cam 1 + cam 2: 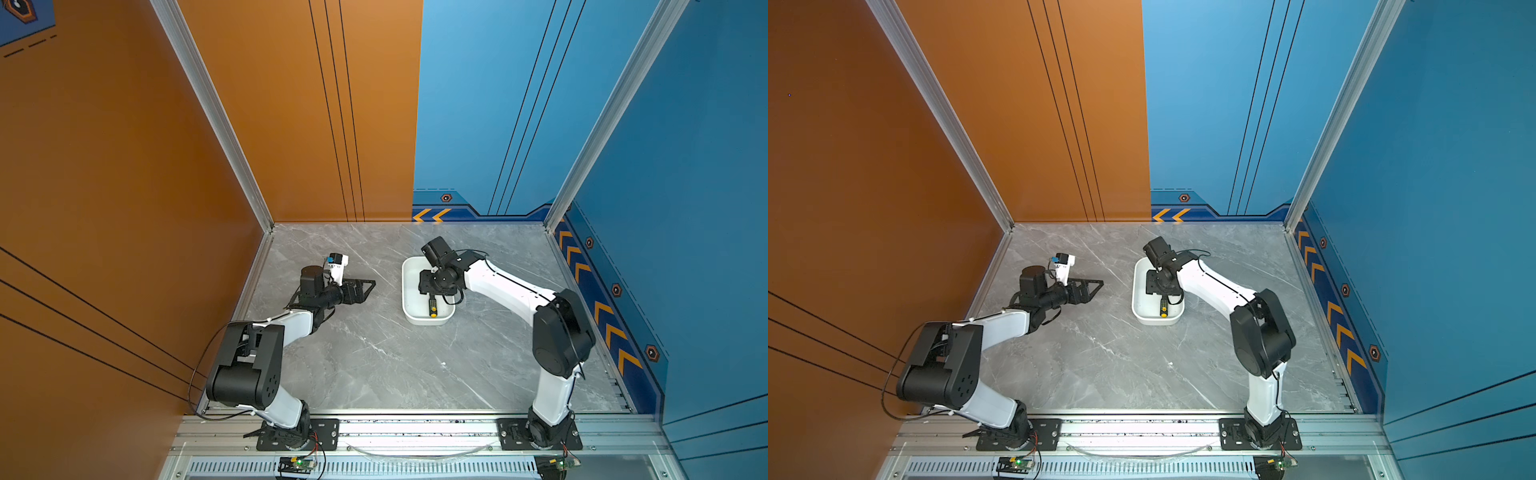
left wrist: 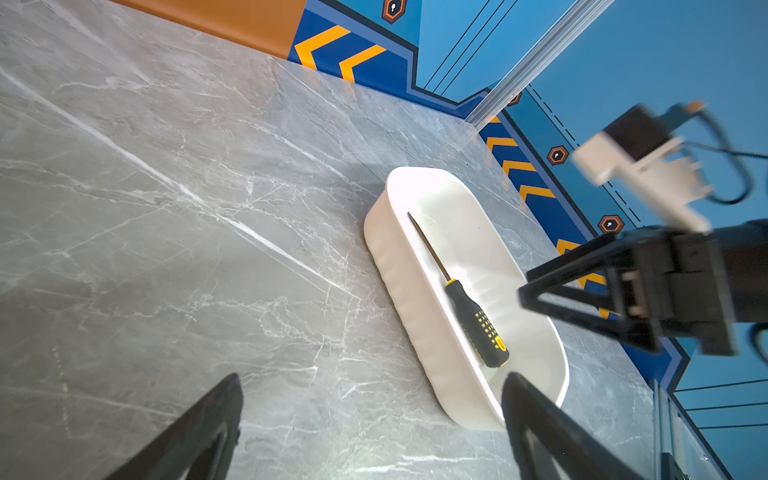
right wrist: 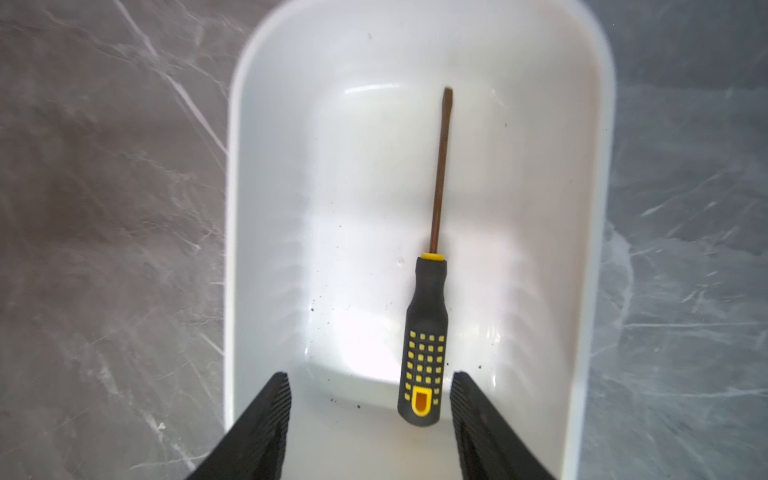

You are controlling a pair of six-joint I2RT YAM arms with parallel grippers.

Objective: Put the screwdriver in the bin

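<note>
The screwdriver [image 3: 424,340] lies flat inside the bin [image 3: 266,166], handle toward its near end. The right end effector [image 3: 369,376] hangs above, jaws apart and empty; it would best lift straight up without brushing the handle.

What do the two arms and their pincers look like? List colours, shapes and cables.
Both the left arm and right arm have glossy white shell links between bulky black joint housings, with thin black cables looping alongside. The left pincer and right pincer each carry two black, tapered fingers; the right's pads are ribbed.
</note>
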